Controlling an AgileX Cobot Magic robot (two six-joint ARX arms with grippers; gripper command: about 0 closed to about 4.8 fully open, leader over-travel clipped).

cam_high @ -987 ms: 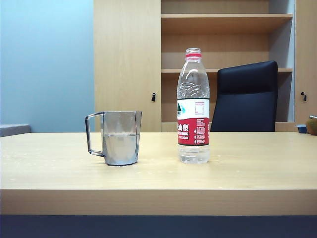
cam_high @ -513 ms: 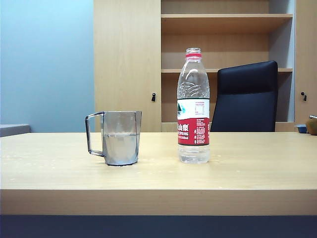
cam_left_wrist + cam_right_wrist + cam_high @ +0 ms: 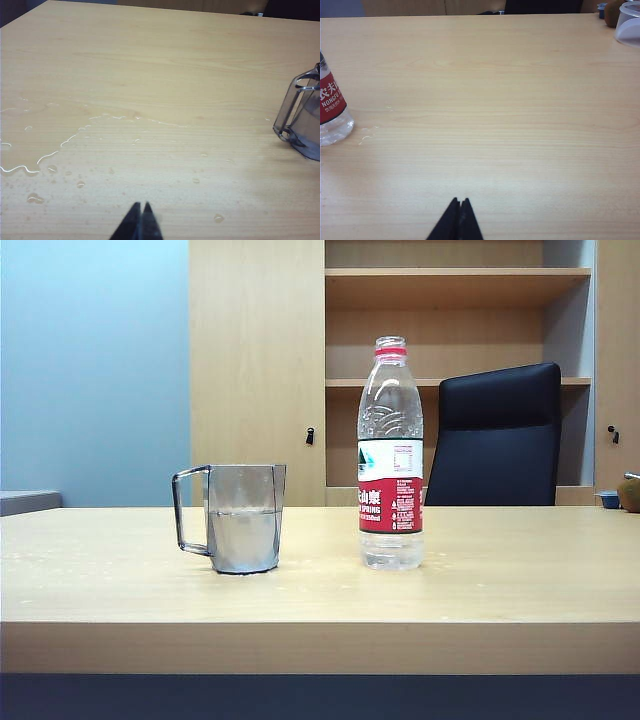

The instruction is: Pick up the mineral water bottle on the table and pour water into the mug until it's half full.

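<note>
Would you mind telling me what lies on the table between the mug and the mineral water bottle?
Nothing: in the exterior view the stretch of table between the mug and the mineral water bottle is bare wood.

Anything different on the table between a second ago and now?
Nothing visibly changed. The mineral water bottle and the mug stand where they were on the table, water level unchanged. Left gripper and right gripper are shut, holding nothing.
</note>
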